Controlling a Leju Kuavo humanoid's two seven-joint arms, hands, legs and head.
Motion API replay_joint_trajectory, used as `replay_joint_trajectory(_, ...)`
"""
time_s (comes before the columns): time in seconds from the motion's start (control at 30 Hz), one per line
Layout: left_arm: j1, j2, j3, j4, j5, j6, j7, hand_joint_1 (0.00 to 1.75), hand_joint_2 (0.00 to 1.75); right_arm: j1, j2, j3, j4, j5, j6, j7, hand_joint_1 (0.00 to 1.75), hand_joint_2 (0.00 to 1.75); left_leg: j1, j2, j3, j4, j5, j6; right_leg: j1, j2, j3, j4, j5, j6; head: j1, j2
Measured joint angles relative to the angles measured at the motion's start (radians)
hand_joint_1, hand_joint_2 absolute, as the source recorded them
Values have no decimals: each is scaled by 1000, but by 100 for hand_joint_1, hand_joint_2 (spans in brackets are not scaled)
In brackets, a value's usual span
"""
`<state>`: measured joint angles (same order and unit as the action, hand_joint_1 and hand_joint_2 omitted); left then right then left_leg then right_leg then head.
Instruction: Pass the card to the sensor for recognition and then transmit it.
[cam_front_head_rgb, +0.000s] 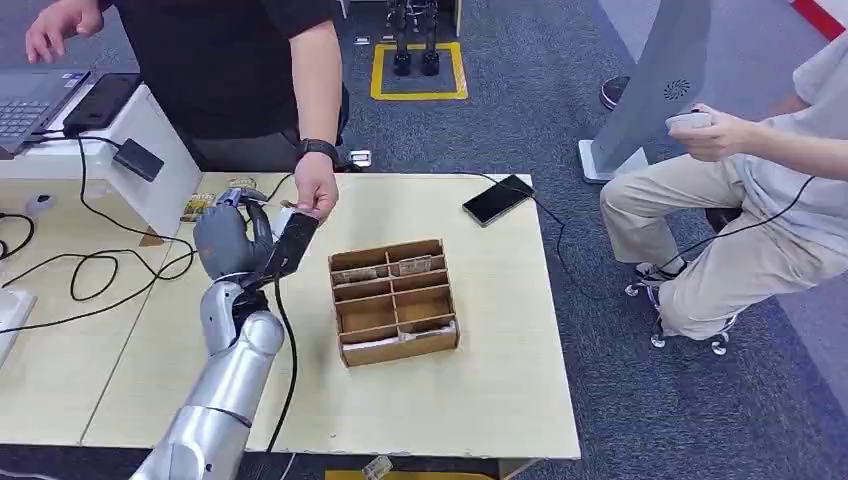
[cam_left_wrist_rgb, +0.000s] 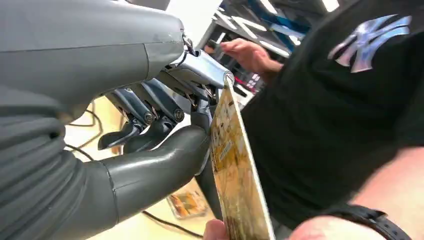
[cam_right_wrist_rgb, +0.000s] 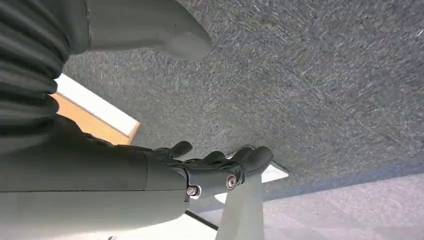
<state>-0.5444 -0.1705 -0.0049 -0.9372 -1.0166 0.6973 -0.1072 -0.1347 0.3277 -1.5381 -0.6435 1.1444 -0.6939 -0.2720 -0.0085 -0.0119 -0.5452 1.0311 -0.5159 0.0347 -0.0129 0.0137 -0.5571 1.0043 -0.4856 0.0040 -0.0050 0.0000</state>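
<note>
The robot's left hand (cam_front_head_rgb: 232, 240) is raised over the table (cam_front_head_rgb: 480, 390), thumb and fingers (cam_left_wrist_rgb: 145, 117) pinching a card (cam_left_wrist_rgb: 235, 170). The card's face is a mottled yellow-brown print with small markings too blurred to read. A person in a black shirt stands across the table, and this person's hand (cam_front_head_rgb: 315, 190), a dark watch (cam_front_head_rgb: 318, 149) on its wrist, touches the card's far end. The shirt carries a pale interlocked NY emblem (cam_left_wrist_rgb: 370, 42). Just beside the left hand sits a cardboard divider box (cam_front_head_rgb: 395, 300) with a few cards in its compartments. Farther off lie a black phone (cam_front_head_rgb: 498, 199) on its cable and a laptop (cam_front_head_rgb: 30, 100). The right hand (cam_right_wrist_rgb: 200, 172) hangs over grey carpet, fingers loosely apart, holding nothing.
</note>
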Motion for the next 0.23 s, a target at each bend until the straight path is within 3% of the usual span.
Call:
replay_joint_trajectory(0.03, -7, -1, 15, 11, 0, 0, -1, 33, 175, -1, 0, 0, 1, 0, 0, 0, 0, 175, 0, 0, 0, 0, 0, 0, 0, 0, 0, 0, 0, 0, 0, 0)
replay_joint_trajectory(0.07, -11, -2, 28, 21, 1, 0, -8, 0, 175, -1, 0, 0, 2, 1, 0, 0, 0, 175, 0, 0, 0, 0, 0, 0, 0, 0, 0, 0, 0, 0, 0, 0)
replay_joint_trajectory(0.23, -19, -25, 95, 38, 15, 0, -46, 0, 175, -4, 0, 0, 7, 1, 0, 2, 0, 175, 0, 0, 0, 0, 0, 0, 0, 0, 0, 0, 0, 0, 0, 0)
